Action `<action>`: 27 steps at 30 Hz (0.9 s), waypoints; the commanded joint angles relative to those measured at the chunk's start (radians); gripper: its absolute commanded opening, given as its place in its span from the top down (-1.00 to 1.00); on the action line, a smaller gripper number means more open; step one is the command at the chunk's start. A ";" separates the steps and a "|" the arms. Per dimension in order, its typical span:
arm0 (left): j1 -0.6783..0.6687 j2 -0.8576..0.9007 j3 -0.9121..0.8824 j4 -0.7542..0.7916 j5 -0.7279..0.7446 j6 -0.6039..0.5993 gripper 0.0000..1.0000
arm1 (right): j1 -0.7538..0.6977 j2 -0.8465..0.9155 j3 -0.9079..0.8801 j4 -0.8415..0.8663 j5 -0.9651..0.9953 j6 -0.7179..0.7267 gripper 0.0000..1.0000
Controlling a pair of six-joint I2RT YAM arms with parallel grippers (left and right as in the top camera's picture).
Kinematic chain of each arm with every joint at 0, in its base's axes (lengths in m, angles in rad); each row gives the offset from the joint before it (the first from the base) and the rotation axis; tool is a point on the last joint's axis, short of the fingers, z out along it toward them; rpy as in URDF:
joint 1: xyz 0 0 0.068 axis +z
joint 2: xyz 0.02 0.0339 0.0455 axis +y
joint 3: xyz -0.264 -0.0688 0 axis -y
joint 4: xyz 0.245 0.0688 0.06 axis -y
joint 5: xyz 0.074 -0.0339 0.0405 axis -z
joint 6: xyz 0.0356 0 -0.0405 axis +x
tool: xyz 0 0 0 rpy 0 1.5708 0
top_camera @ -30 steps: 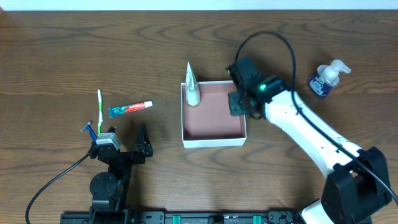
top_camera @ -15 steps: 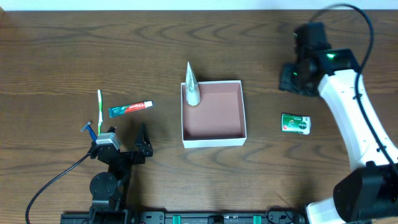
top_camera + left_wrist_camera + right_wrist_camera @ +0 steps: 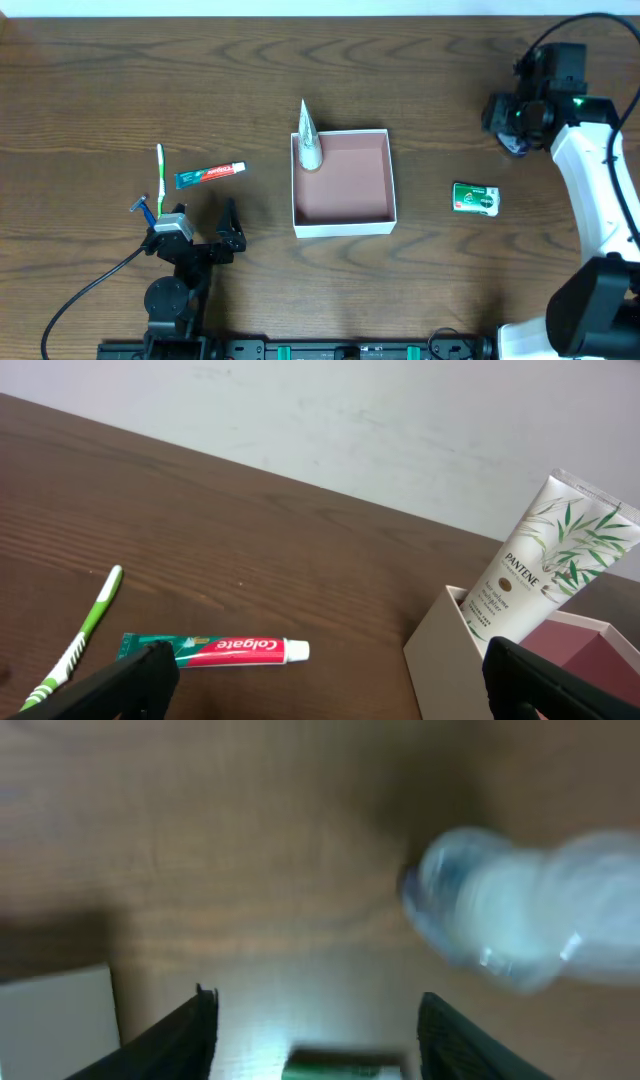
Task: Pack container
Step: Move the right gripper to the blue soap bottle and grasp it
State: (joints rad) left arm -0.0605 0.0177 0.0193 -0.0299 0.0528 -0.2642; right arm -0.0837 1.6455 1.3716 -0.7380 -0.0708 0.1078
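Observation:
The container is a shallow white-walled box with a pinkish-brown floor at mid-table. A white Pantene tube leans in its far-left corner and shows in the left wrist view. A green-and-white packet lies on the table right of the container. My right gripper hovers open over a clear pump bottle at the far right. The right wrist view is blurred, with the bottle ahead of the open jaws. My left gripper is open and empty at the front left.
A red-and-green toothpaste tube, a green toothbrush and a blue razor lie on the left of the table. The toothpaste and toothbrush lie just ahead of my left jaws.
My right arm has swung from the container's right wall to the far right, over the pump bottle. The packet now lies in view on the table. The left arm has not moved.

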 commanded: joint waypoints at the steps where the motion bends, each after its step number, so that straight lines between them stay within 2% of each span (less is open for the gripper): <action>1: 0.005 0.001 -0.015 -0.037 0.000 0.009 -0.96 | -0.011 -0.035 0.009 0.047 -0.040 -0.174 -0.29; 5: 0.005 0.001 -0.015 -0.037 0.000 0.009 -0.96 | -0.019 -0.035 0.009 0.110 -0.023 -0.266 -0.43; 8: 0.005 0.001 -0.015 -0.037 0.000 0.009 -0.96 | -0.043 -0.035 0.009 0.145 0.004 -0.269 -0.50; 18: 0.005 0.001 -0.015 -0.037 0.000 0.009 -0.96 | -0.148 -0.012 0.009 0.163 -0.060 -0.270 -0.55; 27: 0.005 0.001 -0.015 -0.037 0.000 0.009 -0.96 | -0.165 0.101 0.009 0.140 -0.090 -0.274 -0.50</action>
State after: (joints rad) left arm -0.0605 0.0177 0.0193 -0.0296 0.0528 -0.2642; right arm -0.2329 1.6970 1.3724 -0.5915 -0.1398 -0.1501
